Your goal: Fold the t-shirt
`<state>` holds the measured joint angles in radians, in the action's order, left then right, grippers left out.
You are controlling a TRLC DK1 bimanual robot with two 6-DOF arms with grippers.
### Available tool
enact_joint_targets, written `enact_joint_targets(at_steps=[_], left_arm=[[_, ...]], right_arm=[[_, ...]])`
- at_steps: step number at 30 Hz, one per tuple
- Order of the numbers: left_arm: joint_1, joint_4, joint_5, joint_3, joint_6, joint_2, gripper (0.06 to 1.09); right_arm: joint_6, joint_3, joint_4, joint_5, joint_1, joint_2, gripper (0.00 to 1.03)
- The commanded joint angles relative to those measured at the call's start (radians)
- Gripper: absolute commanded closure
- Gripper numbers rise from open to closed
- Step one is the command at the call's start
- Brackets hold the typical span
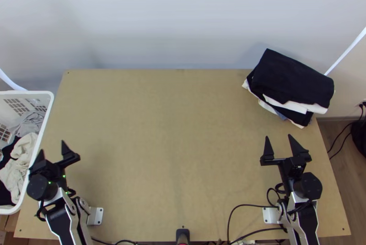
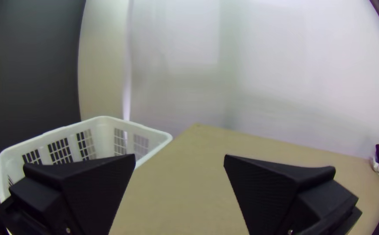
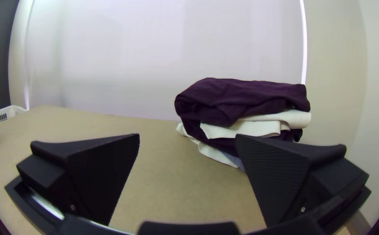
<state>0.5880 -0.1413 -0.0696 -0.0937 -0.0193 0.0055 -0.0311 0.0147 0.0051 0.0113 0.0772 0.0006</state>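
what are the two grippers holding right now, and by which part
Nothing: the left gripper and the right gripper both stand open, with no cloth between their fingers.

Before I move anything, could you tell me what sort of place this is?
Probably a robot laundry-folding workstation: a left gripper and right gripper at a wooden table, loose clothes in a white basket, and a stack of folded cloth.

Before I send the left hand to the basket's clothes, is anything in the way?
Yes: the basket's table-side rim stands between the left hand and the clothes inside; I see nothing else in the way.
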Motion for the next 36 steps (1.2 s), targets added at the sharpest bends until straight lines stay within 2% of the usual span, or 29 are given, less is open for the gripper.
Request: enact_joint_targets(at_steps=[1,6,12,16,19,27,36], left_arm=[[0.108,-0.004,0.008,-0.011,0.062,-0.006,0.10],[0.159,-0.093,0.010,-0.221,0.088,0.116,0.11],[0.167,-0.327,0.010,-0.630,-0.027,0.542,0.11],[0.223,-0.477,-0.001,-0.871,-0.034,0.801,0.10],[0.306,-0.550,-0.059,-0.982,-0.014,0.962,0.10],[0.495,-0.572,-0.168,-1.127,0.082,1.338,0.10],[0.607,-0.586,-0.171,-1.308,0.173,1.766,0.10]], right_arm=[[-0.010,-0.005,-0.019,0.012,-0.004,-0.002,0.04],[-0.010,-0.005,-0.019,0.010,-0.004,-0.002,0.04],[-0.010,-0.005,-0.017,0.012,-0.004,-0.002,0.04],[-0.010,-0.005,-0.019,0.012,-0.005,-0.002,0.04],[-0.010,-0.005,-0.019,0.010,-0.004,-0.002,0.04],[-0.010,-0.005,-0.019,0.012,-0.004,-0.002,0.04],[-0.010,-0.005,-0.019,0.010,-0.004,-0.002,0.04]])
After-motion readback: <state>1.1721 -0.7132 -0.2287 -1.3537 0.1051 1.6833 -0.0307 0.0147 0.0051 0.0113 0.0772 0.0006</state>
